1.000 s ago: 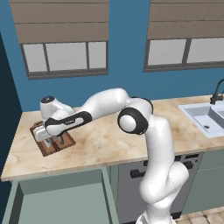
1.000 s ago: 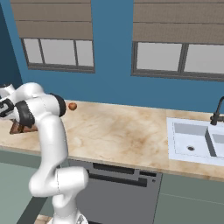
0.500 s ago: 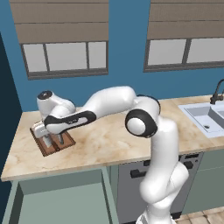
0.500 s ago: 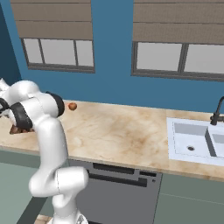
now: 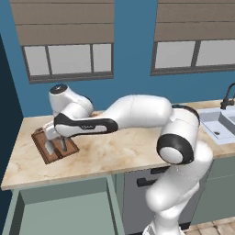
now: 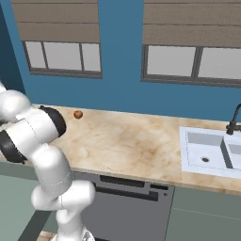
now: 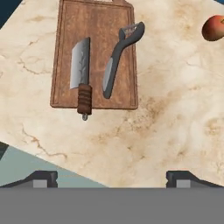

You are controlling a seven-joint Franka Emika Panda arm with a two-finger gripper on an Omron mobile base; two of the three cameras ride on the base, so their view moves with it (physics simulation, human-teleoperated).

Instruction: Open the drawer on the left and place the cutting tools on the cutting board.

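Wooden cutting board point(image 7: 94, 52), upper left, already carries knife point(image 7: 81, 76) and peeler point(image 7: 119, 57); gripper point(image 7: 111, 177) gapes empty, task apparently done.

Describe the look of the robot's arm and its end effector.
The arm is glossy white with rounded, bulbous links and dark grey to black bands at the joints. The end effector has two small dark grey, blocky fingertips. No cables are visible.
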